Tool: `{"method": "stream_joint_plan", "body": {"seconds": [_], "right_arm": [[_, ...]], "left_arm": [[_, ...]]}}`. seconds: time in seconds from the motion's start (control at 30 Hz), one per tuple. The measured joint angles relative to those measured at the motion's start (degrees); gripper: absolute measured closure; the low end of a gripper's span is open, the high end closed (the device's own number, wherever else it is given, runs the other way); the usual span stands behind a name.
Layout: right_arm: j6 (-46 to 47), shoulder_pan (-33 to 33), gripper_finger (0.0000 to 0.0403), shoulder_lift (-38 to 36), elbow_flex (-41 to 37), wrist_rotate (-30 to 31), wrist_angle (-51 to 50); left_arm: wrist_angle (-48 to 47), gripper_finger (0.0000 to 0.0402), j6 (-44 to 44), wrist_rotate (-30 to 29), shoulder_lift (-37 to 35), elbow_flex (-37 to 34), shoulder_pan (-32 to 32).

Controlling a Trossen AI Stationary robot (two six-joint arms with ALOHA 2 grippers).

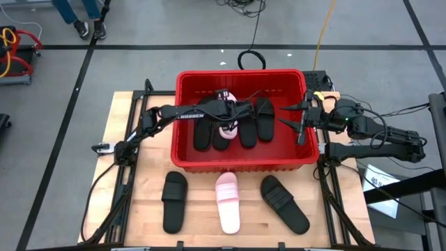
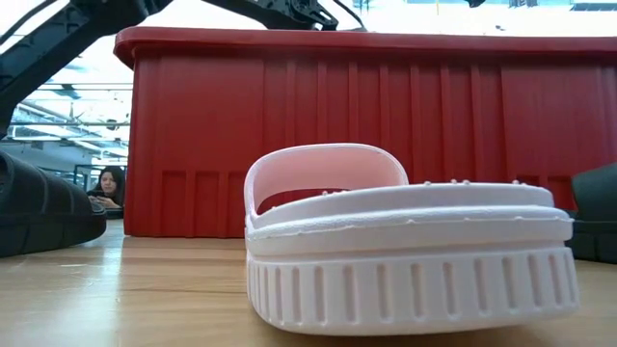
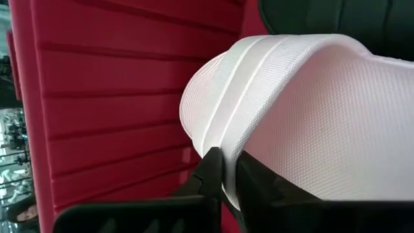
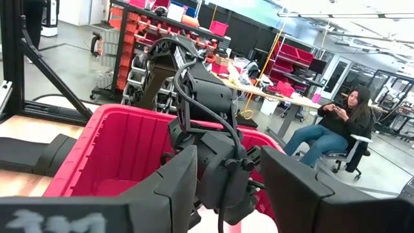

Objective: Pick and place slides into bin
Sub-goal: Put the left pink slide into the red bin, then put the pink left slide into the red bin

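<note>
A light pink slide is hanging inside the bin, its edge pinched between the fingers of the left gripper, which is reaching over the middle of the crate. In the left wrist view the two dark fingers are sitting narrow on either side of the pink rim, with the red wall just behind; whether the grip is already slackening cannot be told. Four black slides are lying side by side on the bin floor beneath and around it. On the wooden table in front of the bin, three slides are waiting: a black one on the left, a second pink one in the centre, and another black one on the right.

The step in hand appears to be the release of the pink slide into the bin. The next move would call for the left fingers to part fully, the arm to rise clear of the wall, and then a reach toward one of the three remaining slides.

The right gripper is hovering over the bin's right edge, its fingers partly open and holding nothing.
</note>
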Motion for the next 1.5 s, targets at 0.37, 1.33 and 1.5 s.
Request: {"method": "stream_joint_plan", "body": {"seconds": [0.37, 1.33, 1.5], "right_arm": [[0.0, 0.0, 0.0243, 0.0, 0.0, 0.0, 0.0], [-1.5, 0.0, 0.0243, 0.0, 0.0, 0.0, 0.0], [-1.5, 0.0, 0.0243, 0.0, 0.0, 0.0, 0.0]], "left_arm": [[-0.6, 0.0337, -3.0, 3.6, 0.0, 0.0, 1.1], [-9.4, 0.0270, -3.7, 3.1, -0.5, 1.2, -1.4], [-10.1, 0.0270, -4.0, 3.1, -0.9, 1.2, -2.2]]}}
